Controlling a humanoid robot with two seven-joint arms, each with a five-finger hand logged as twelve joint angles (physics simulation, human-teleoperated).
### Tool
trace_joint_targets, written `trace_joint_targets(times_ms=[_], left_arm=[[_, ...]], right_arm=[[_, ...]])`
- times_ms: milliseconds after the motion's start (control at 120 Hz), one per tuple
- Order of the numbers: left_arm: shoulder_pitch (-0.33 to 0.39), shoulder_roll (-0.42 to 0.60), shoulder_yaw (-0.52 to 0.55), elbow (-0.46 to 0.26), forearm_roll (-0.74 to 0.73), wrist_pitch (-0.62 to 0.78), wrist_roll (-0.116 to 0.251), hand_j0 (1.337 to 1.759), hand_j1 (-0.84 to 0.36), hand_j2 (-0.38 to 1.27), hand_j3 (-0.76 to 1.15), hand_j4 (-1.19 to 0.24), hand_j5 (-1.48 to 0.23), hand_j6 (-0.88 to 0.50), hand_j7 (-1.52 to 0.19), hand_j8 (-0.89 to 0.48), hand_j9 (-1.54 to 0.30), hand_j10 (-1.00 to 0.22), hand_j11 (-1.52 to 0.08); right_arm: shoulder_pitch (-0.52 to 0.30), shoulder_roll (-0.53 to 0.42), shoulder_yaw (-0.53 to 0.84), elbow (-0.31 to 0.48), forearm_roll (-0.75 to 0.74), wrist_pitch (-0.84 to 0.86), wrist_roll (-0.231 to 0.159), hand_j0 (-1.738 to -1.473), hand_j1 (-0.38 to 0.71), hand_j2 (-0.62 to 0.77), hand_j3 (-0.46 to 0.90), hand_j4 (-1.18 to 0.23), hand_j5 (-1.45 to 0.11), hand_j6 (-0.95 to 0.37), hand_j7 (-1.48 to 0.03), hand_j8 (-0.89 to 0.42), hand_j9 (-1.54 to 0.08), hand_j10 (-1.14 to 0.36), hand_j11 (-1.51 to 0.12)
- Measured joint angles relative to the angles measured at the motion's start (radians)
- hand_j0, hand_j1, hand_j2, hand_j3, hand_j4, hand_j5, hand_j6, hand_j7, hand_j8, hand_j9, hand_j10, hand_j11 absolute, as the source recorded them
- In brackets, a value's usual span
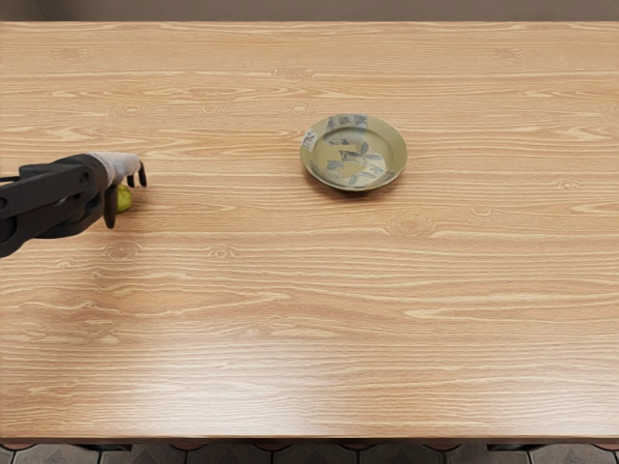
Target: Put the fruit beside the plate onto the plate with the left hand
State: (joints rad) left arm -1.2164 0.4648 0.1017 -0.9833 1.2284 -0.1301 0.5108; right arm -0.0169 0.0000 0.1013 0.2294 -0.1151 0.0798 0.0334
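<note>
My left hand (126, 191) comes in from the left edge on a dark forearm and hovers low over the table's left side. A small yellow-green fruit (125, 199) lies on the wood right under it, mostly hidden by the palm. The thumb (109, 215) hangs down on the fruit's left. The dark fingertips (142, 178) point down just past its right side, spread and apart from it. The olive plate (354, 151) with a blue-grey pattern sits far to the right, at centre back, with nothing on it. The right arm is out of view.
The wooden table (309, 319) fills the view. Its front edge runs along the bottom, and a strip of wall shows at the back. Bare wood stretches between the hand and the plate.
</note>
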Motion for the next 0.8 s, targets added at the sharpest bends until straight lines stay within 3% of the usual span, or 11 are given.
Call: trace_joint_targets(times_ms=[342,625,800], left_arm=[[0.0,0.001,0.018,0.0,0.002,0.0,0.0,1.658,-0.22,0.1,0.0,-0.49,-0.61,-0.49,-0.61,-0.44,-0.62,-0.48,-0.62],[0.0,0.001,0.035,0.0,0.005,0.001,0.0,1.658,-0.36,0.16,0.0,-0.65,-0.74,-0.39,-0.77,-0.35,-0.79,-0.62,-0.79],[0.0,0.001,0.038,0.0,0.006,-0.009,0.001,1.653,-0.4,0.16,0.0,-0.71,-0.8,-0.32,-0.85,-0.28,-0.88,-0.62,-0.88]], right_arm=[[0.0,0.0,0.0,0.0,0.0,0.0,0.0,-1.658,-0.31,-0.01,0.0,-0.03,-0.04,-0.03,-0.04,-0.03,-0.04,-0.03,-0.04],[0.0,0.0,0.0,0.001,0.0,0.0,0.0,-1.658,-0.31,-0.01,0.0,-0.03,-0.04,-0.03,-0.04,-0.03,-0.04,-0.03,-0.04],[0.0,0.0,0.0,0.0,0.0,0.0,0.0,-1.658,-0.31,-0.01,0.0,-0.03,-0.04,-0.03,-0.04,-0.03,-0.04,-0.03,-0.04]])
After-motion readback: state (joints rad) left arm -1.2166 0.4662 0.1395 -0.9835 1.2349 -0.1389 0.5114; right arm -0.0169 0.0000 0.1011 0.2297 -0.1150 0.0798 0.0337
